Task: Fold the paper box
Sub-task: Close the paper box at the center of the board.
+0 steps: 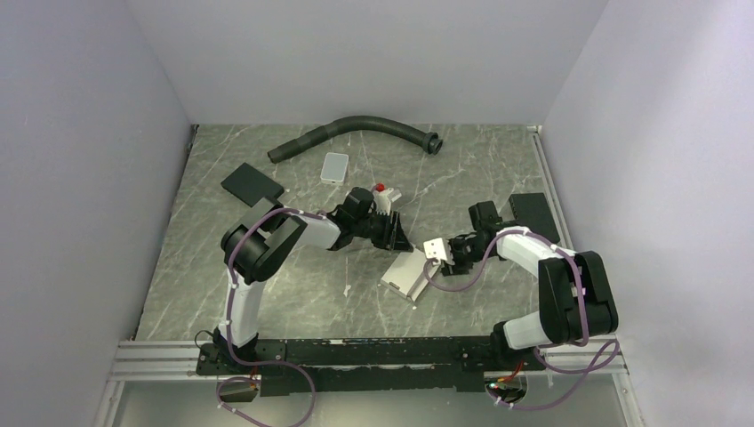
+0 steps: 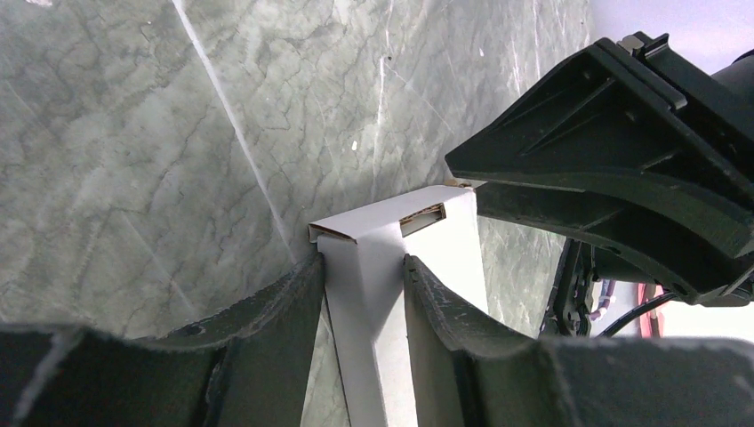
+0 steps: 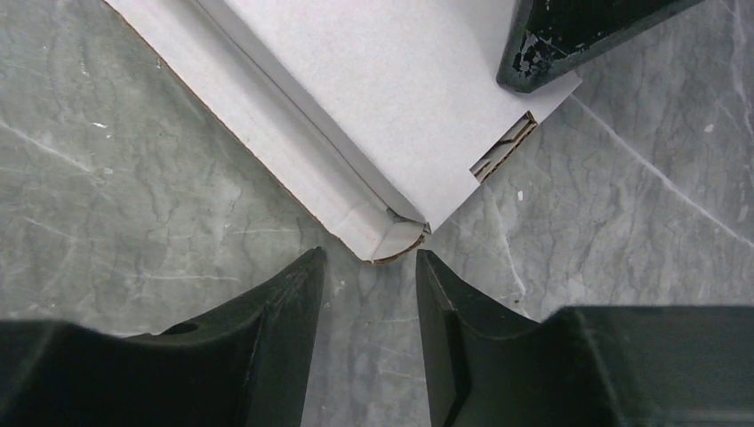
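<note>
White thin card makes up the paper box, which lies near the middle of the grey marbled table, between the 2 arms and a little right of centre. It looks part-folded: flat panels with a low raised wall, and brown layered edges showing at the cut ends.

I judge it light, fairly stiff across a panel, ready to bend at its creases, and smooth enough to slide on the table. A pinch on a wall or flap edge close to a crease should therefore serve better than a push on a broad face (a hard squeeze could crush the wall).

The left gripper is partly closed, with its fingers astride 1 edge of the box. The right gripper stands partly apart and holds nothing; the box's rounded corner sits just beyond its fingertips.

No brand, label or writing shows on the box.
</note>
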{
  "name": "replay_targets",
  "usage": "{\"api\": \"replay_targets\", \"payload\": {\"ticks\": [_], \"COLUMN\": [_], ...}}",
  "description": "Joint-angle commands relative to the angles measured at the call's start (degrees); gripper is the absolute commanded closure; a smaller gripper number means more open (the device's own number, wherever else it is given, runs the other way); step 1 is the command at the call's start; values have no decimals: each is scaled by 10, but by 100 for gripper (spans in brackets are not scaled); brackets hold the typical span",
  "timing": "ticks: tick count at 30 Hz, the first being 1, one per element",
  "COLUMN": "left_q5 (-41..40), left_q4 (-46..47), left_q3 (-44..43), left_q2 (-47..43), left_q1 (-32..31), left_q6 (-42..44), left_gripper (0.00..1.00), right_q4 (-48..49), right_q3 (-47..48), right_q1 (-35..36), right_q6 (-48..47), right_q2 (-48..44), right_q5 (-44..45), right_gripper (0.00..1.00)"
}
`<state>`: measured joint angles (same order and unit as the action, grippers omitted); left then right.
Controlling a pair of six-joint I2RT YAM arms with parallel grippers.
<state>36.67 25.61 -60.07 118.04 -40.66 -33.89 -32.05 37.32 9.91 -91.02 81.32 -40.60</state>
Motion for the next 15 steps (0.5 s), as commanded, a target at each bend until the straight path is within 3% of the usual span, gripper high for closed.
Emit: {"api": "replay_targets", "payload": {"ticks": [1, 15], "left_q5": [-9, -5], "left_q4": [-52, -48], "left_q3": [24, 21], "left_q2": [30, 38], "left_q1": [-2, -8], "left_q6": [9, 2], "left_gripper": [54, 55], "right_q4": [37, 1], "right_q3": [-8, 1], "right_q1": [12, 18], "right_q6": [6, -25], "right_q2": [-1, -11], "right_q5": [10, -7], "right_gripper": [56, 75]}}
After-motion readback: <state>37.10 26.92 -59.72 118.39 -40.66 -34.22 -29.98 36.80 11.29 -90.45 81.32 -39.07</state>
